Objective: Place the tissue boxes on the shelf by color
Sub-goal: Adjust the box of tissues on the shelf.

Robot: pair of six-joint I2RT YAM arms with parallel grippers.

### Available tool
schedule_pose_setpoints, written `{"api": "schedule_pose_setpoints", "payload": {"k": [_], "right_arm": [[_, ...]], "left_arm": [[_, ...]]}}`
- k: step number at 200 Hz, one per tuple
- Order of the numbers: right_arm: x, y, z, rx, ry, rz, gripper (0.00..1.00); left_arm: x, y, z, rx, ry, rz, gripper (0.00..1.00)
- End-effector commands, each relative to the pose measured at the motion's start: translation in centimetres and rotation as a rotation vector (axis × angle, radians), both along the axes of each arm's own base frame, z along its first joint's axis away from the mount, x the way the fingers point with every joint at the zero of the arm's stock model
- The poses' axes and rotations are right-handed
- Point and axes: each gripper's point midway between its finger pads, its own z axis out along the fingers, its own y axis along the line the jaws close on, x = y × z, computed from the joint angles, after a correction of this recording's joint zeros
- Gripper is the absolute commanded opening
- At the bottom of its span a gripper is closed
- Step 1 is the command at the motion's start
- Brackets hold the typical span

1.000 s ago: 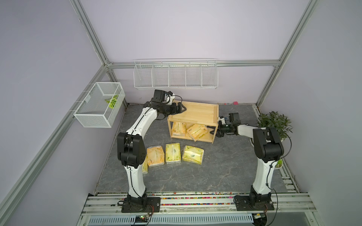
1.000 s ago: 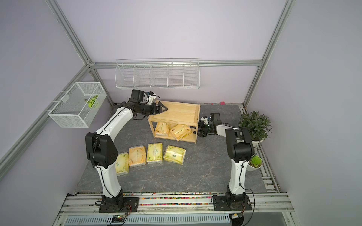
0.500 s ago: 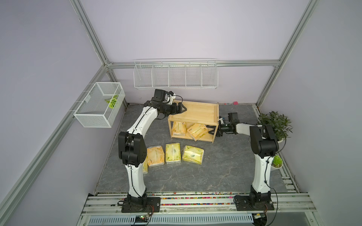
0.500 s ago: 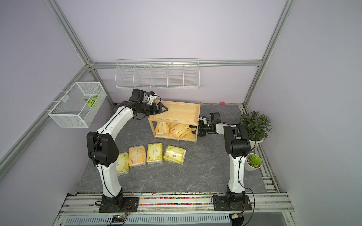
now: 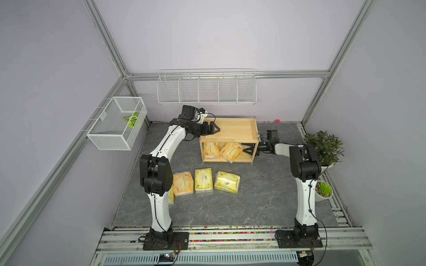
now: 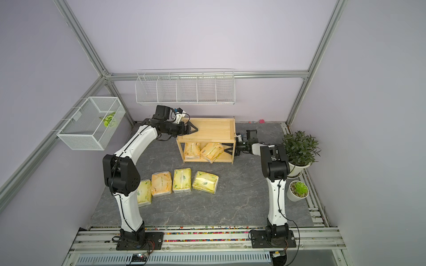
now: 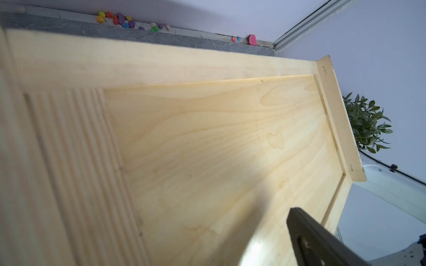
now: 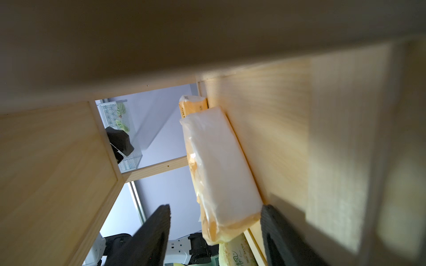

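grey stone-patterned desk (image 5: 265, 188) inside lilac walls carries the wooden shelf (image 5: 235, 129). on the shelf's lower tier sit two tissue packs: an upright orange pack (image 5: 211, 149) toward its left post and a tilted orange pack (image 5: 230, 152) leaning beside it. in front of the shelf lie four more in a row: a yellow-green pack (image 6: 144, 192) partly behind the left arm, a flat orange pack (image 6: 161, 184), a second yellow-green pack (image 6: 182, 180) and a third yellow-green pack (image 6: 205, 182). left fingers (image 5: 214, 127) are spread wide over the left rim of the shelf's top tray. right fingers (image 8: 156, 232) reach into the lower tier from the shelf's right side, apart, with the tilted orange pack's end just ahead, not clamped.
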Motion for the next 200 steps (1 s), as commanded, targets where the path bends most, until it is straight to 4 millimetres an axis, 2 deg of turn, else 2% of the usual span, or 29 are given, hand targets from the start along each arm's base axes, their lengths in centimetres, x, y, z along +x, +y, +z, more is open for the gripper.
{"api": "schedule_pose_setpoints", "payload": {"k": [1,29,70,115,141,184,200], "right_arm": [[0.6,2.4,0.4,0.104,-0.014,0.045,0.67],[2.2,3.1,0.3,0.173,-0.002,0.016,0.67],[3.1,2.3,0.7,0.181,-0.019,-0.048,0.67],[3.0,-1.4,3.1,0.101,-0.094,-0.196,0.67],[2.6,-3.8,4.6,0.016,-0.131,-0.283,0.68],[2.0,-8.0,5.2,-0.165,-0.125,-0.423,0.71],[1.7,-9.1,5.5,-0.227,-0.12,-0.465,0.71]], "left_arm": [[-1.1,-2.4,-1.1,-0.025,0.029,-0.093,1.0],[-1.2,-2.6,-1.4,-0.024,0.037,-0.1,1.0],[-1.2,-2.5,-1.4,-0.015,0.034,-0.097,1.0],[-0.7,-2.2,-1.1,-0.007,0.018,-0.065,1.0],[0.1,-1.5,-0.3,0.006,-0.023,0.006,1.0],[1.8,1.1,2.5,0.058,-0.108,0.205,1.0],[2.4,2.9,3.7,0.095,-0.148,0.308,1.0]]}}
